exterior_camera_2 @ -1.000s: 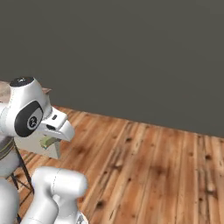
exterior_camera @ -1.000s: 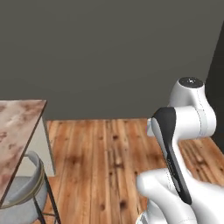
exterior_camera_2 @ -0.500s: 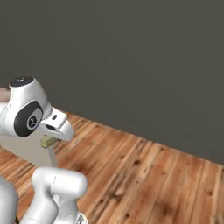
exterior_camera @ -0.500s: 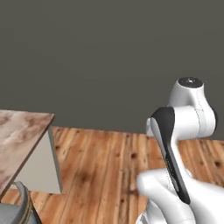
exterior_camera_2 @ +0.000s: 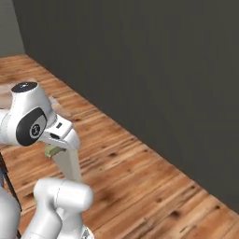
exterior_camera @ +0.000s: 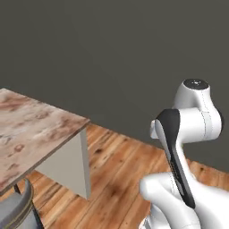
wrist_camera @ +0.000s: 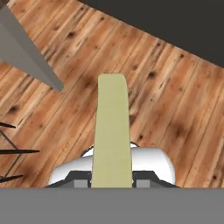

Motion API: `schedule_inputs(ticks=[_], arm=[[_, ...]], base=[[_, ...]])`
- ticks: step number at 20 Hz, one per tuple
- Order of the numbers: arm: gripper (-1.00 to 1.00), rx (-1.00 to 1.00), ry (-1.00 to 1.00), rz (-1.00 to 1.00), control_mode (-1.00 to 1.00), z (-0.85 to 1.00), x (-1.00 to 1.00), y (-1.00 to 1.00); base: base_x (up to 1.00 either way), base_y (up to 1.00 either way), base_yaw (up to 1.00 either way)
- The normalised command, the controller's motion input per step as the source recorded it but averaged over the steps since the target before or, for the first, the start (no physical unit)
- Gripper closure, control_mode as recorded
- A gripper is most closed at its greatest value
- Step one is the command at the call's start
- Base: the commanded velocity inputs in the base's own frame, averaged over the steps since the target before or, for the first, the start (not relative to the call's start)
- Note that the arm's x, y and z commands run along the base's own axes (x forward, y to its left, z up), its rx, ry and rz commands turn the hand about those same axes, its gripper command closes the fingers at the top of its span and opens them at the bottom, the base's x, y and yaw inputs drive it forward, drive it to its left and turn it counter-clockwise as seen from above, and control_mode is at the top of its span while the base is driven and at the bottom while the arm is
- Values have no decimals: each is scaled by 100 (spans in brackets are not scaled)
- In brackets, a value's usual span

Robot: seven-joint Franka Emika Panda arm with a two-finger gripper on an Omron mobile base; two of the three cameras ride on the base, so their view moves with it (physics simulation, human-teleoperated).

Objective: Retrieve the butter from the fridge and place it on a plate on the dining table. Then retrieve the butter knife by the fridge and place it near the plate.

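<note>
- Since the earlier frames the whole scene has shifted in both base views, so the base has moved: in the left base view the dining table [exterior_camera: 31, 134] now reaches further in from the left edge, and its marbled top takes up more of the middle left.
- The arm keeps the same folded pose across the frames, at the lower right of the left base view and the lower left of the right base view.
- In the hand view the butter [wrist_camera: 112, 135], a pale yellowish stick, runs from the bottom centre up to the middle of the frame.
- The gripper [wrist_camera: 112, 183] is clamped on the lower end of the butter; its dark finger tips sit on either side of the stick at the bottom of the hand view.
- In the right base view a small yellowish end of the butter [exterior_camera_2: 52, 151] shows just under the white hand, at the left of the frame.
- Below the butter in the hand view lies the wooden plank floor [wrist_camera: 175, 87].
- A dark grey wall [exterior_camera: 116, 53] fills the upper part of both base views.
- A grey chair back [exterior_camera: 15, 210] sits at the lower left corner of the left base view, beside the table's edge.
</note>
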Motion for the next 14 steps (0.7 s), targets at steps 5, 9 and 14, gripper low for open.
schedule_inputs(ticks=[5, 9, 14], arm=[[100, 0, 0, 0, 100, 0, 0, 0], [100, 0, 0, 0, 100, 0, 0, 0], [100, 0, 0, 0, 100, 0, 0, 0]], base=[[44, -82, 64], [32, -97, 58], [21, -100, 46]])
